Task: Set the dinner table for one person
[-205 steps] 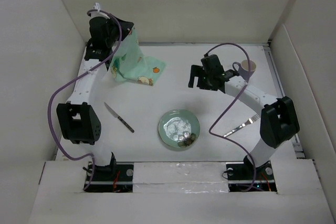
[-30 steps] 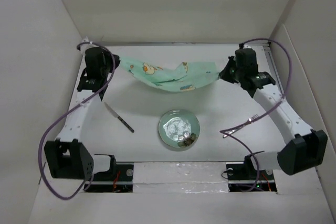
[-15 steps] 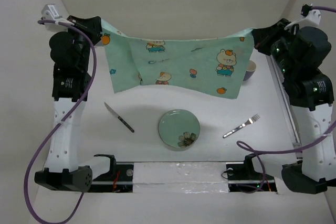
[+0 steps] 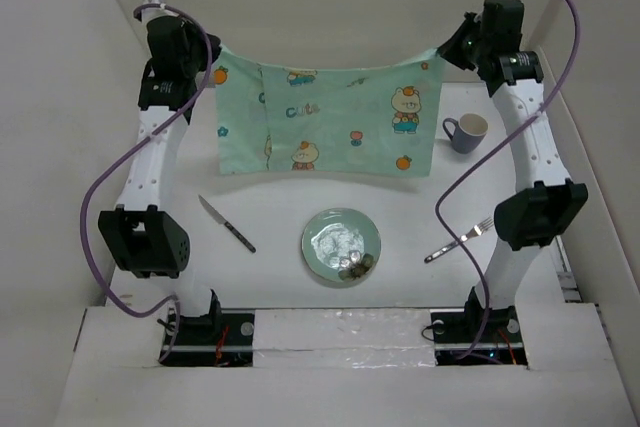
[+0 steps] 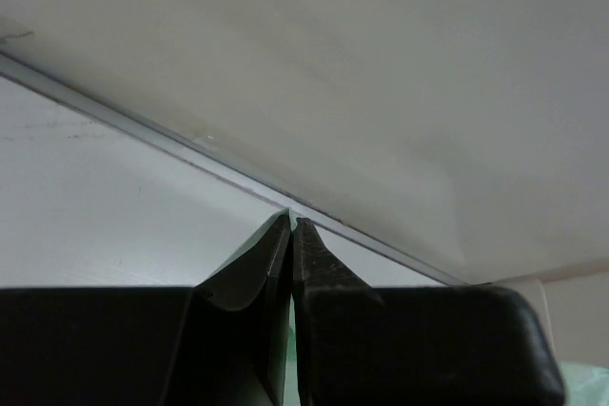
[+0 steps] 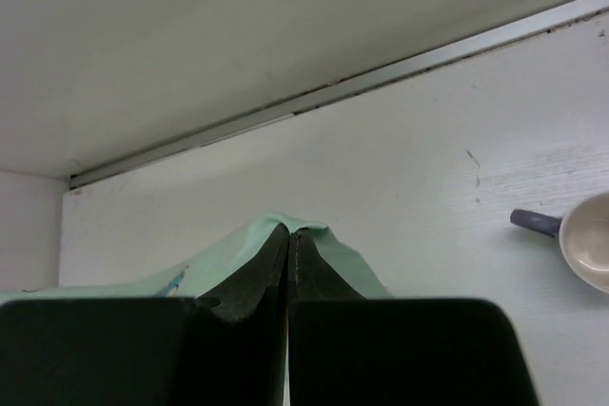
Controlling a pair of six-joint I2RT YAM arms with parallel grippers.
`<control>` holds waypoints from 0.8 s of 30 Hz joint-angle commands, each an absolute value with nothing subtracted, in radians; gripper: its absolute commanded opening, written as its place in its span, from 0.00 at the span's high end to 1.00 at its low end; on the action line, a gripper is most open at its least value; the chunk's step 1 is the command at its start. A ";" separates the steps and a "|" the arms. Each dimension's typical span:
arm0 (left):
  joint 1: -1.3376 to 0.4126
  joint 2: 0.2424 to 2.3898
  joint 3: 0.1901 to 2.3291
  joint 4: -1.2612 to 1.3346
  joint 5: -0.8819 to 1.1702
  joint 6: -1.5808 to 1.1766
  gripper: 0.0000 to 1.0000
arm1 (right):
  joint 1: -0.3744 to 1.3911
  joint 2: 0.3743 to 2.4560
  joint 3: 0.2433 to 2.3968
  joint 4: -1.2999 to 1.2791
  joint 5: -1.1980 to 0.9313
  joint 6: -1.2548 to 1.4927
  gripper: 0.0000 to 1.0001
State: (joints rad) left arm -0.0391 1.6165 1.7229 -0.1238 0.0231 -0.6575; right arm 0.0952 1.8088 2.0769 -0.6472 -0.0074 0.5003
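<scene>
A matte white surface point(image 4: 290, 202) fills the floor of a white box, with plain walls point(image 4: 330, 7) rising at its far edge and along both sides. Above its far half a mint-green cloth point(image 4: 330, 122) with cartoon prints hangs spread between the arms. The left gripper point(image 5: 291, 227) has its jaws clamped on one top corner, and the right gripper point(image 6: 288, 233) has its jaws clamped on the other. Nearer the arm bases lie a knife point(image 4: 226, 224), a green plate point(image 4: 341, 244) and a fork point(image 4: 459, 240). A mug point(image 4: 467, 132) stands at far right.

White walls point(image 4: 330, 7) on 3 sides
</scene>
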 commanded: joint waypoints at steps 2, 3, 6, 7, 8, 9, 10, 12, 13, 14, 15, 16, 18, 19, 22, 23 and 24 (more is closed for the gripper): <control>-0.021 1.595 1.900 -0.081 0.049 -0.661 1.00 | 0.055 1.833 2.345 -0.620 -0.080 0.535 1.00; -0.021 1.583 1.898 -0.075 0.049 -0.661 1.00 | 0.055 1.835 2.348 -0.617 -0.095 0.534 1.00; -0.003 1.542 1.806 -0.049 0.074 -0.666 1.00 | 0.046 1.796 2.239 -0.595 -0.121 0.528 1.00; -0.003 1.520 1.758 -0.035 0.081 -0.666 1.00 | 0.046 1.772 2.171 -0.578 -0.127 0.528 1.00; -0.003 1.505 1.650 -0.022 0.080 -0.666 1.00 | 0.046 1.706 2.089 -0.516 -0.138 0.526 1.00; -0.003 1.464 1.587 -0.006 0.081 -0.666 1.00 | 0.046 1.669 1.895 -0.474 -0.162 0.534 1.00; -0.003 1.442 1.530 0.029 0.083 -0.664 1.00 | 0.046 1.642 1.797 -0.436 -0.170 0.540 1.00; -0.003 1.408 1.369 0.052 0.089 -0.664 1.00 | 0.046 1.586 1.565 -0.356 -0.192 0.558 1.00; -0.003 1.398 1.320 0.064 0.101 -0.661 1.00 | 0.046 1.582 1.504 -0.339 -0.204 0.561 1.00; -0.003 1.390 1.219 0.081 0.104 -0.661 1.00 | 0.035 1.583 1.455 -0.319 -0.213 0.563 1.00; -0.003 1.375 1.165 0.112 0.109 -0.667 1.00 | 0.035 1.591 1.410 -0.313 -0.215 0.561 1.00; -0.003 1.371 1.122 0.127 0.120 -0.678 1.00 | 0.035 1.598 1.341 -0.310 -0.216 0.561 1.00; -0.003 1.379 1.011 0.158 0.130 -0.686 1.00 | 0.035 1.630 1.290 -0.307 -0.224 0.557 1.00; -0.003 1.387 0.979 0.170 0.136 -0.692 1.00 | 0.035 1.644 1.260 -0.310 -0.215 0.557 1.00; -0.003 1.466 0.905 0.198 0.156 -0.677 1.00 | 0.035 1.704 1.233 -0.322 -0.196 0.555 1.00; -0.003 1.491 0.904 0.189 0.156 -0.661 1.00 | 0.035 1.718 1.224 -0.325 -0.195 0.557 1.00; -0.003 1.529 0.897 0.184 0.156 -0.652 1.00 | 0.035 1.729 1.218 -0.327 -0.190 0.557 1.00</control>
State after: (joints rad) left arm -0.0101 1.4960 0.9001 0.0875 0.1307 -0.6762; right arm 0.0406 1.7523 1.2083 -0.3843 -0.1921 0.5549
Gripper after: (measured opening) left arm 0.006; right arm 0.013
